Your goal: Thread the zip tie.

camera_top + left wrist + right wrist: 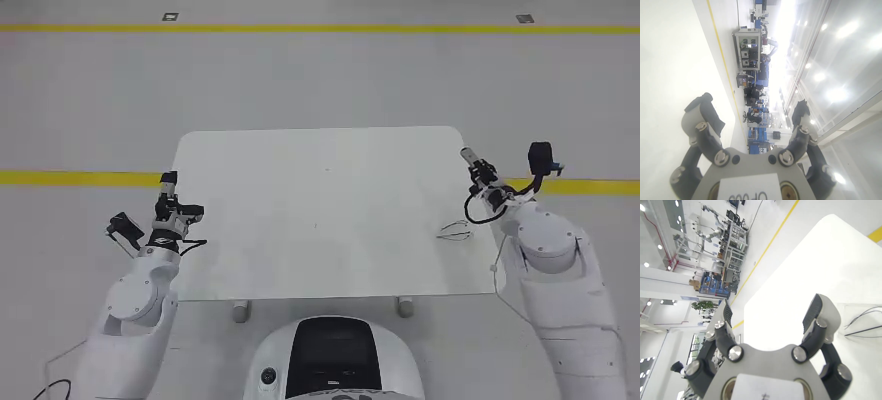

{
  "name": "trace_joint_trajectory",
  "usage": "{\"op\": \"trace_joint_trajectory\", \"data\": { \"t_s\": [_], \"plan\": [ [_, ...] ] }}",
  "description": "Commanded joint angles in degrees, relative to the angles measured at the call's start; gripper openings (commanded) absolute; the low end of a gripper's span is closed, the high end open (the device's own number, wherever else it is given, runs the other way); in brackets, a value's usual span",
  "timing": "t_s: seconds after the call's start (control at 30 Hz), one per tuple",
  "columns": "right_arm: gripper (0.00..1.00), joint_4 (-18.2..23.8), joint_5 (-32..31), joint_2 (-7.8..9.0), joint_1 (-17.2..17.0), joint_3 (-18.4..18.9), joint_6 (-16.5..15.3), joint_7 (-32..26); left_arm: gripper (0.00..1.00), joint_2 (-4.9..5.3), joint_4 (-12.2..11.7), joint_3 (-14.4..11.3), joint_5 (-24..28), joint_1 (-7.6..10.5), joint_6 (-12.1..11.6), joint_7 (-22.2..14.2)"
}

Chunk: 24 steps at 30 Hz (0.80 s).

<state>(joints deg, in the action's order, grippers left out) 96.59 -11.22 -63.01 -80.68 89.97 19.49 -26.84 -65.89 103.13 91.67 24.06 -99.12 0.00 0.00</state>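
Hard to make out: in the top view you see the zip tie only as a small bundle of thin dark strands, and you cannot count them.
Cut off: in the right wrist view the zip tie runs out at the picture's edge, so its far ends are hidden.
Zip tie place: it lies flat on the white table, near the table's right edge, just beside the right arm.
Left gripper: your left gripper is released, with its fingers wide apart and nothing between them. It hangs at the table's left edge, well apart from the zip tie.
Right gripper: your right gripper is also released and holds nothing. It stands over the table's right edge, near the zip tie but not touching it.
View difference: in the top view the fingers are too small to judge, while each wrist view shows them plainly.
Around: two yellow lines cross the grey floor, and a metal rack stands in the hall behind.
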Motion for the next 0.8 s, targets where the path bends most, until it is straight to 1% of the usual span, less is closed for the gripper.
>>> {"op": "trace_joint_trajectory", "data": {
  "t_s": [0.0, 0.03, 0.07, 0.13, 0.2, 0.27, 0.3, 0.67, 0.7, 0.77],
  "plan": [
    [1.0, -1.9, -3.6, 0.16, 2.4, -0.3, 0.0, -5.1, 1.0, 0.0, 0.0, 0.0, 0.0, 0.0, 0.0, 0.0],
    [1.0, -2.8, -4.3, 0.08, 3.3, -0.3, 0.0, -6.4, 1.0, 0.0, 0.0, 0.0, 0.0, 0.0, 0.0, 0.0],
    [1.0, -4.4, -5.5, 0.01, 4.3, -0.5, 0.0, -9.8, 1.0, 0.0, 0.0, 0.0, 0.0, 0.0, 0.0, 0.0],
    [1.0, -6.6, -10.1, 0.0, 6.4, -0.7, 0.0, -15.0, 1.0, 0.0, 0.0, 0.0, 0.0, 0.0, 0.0, 0.0],
    [1.0, -8.9, -12.7, -0.56, 8.3, -0.7, 0.0, -19.3, 1.0, 0.0, 0.0, 0.0, 0.0, 0.0, 0.0, 0.0],
    [1.0, -10.7, -13.5, -1.17, 9.4, -0.8, 0.0, -24.4, 1.0, 0.0, 0.0, 0.0, 0.0, 0.0, 0.0, 0.0],
    [1.0, -12.1, -14.3, -1.46, 9.9, -0.2, 0.0, -26.1, 1.0, 0.0, 0.0, 0.0, 0.0, 0.0, 0.0, 0.0],
    [1.0, -11.8, -14.7, -1.4, 9.9, -0.2, 0.0, -26.4, 1.0, 0.0, 0.0, 0.0, 0.0, 0.0, 0.0, 0.0],
    [1.0, -11.7, -15.3, -1.33, 9.9, -0.2, 0.0, -26.7, 1.0, 0.0, 0.0, 0.0, 0.0, 0.0, 0.0, 0.0],
    [1.0, -11.3, -18.3, -1.01, 10.7, 0.3, 0.0, -29.9, 1.0, 0.0, 0.0, 0.0, 0.0, 0.0, 0.0, 0.0]
  ]
}}
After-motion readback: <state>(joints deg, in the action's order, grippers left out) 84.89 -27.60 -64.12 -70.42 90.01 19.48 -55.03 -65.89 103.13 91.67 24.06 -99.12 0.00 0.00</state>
